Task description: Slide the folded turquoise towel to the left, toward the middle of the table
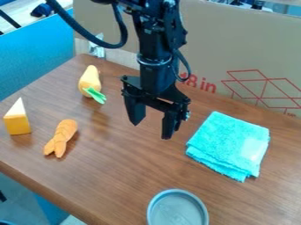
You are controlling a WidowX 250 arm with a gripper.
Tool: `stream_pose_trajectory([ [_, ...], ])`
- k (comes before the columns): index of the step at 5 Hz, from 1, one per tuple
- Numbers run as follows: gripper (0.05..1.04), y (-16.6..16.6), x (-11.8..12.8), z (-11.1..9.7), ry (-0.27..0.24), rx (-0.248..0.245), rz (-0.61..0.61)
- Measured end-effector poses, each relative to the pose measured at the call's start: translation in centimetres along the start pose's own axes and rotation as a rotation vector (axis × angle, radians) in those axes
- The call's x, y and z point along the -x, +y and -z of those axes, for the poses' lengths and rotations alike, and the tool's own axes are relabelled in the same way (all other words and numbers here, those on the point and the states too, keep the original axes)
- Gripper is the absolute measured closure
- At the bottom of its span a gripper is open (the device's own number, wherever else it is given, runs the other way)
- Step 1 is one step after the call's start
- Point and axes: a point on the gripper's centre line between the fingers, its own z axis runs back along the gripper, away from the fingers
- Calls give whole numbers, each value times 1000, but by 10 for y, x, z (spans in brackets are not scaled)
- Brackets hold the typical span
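Likely the cloth (226, 143) poses the main trouble — it lies folded near the tabletop's (117, 180) far edge, beside the gripper (152, 128), whose jaws hang spread and empty; a shallow pinch could peel up just one layer; a low sweep could roll the orange toy (61, 136) off the near edge.

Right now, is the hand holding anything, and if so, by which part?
Nothing is held: the hand hangs open above the table, left of the folded cloth in the picture.
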Motion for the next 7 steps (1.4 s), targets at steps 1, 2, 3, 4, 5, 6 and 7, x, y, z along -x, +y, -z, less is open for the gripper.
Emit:
stream_pose_trajectory([
  [1,81,-3,3,8,26,0,1],
  [2,81,-27,-11,1,-52,1,8],
  [3,81,-58,-29,-9,-140,-28,41],
  [4,81,-76,-49,-10,-177,-39,51],
  [5,81,-87,-68,2,-149,-36,64],
  [6,81,-82,-70,14,-112,-39,66],
  [7,81,-71,-75,22,-110,-41,52],
])
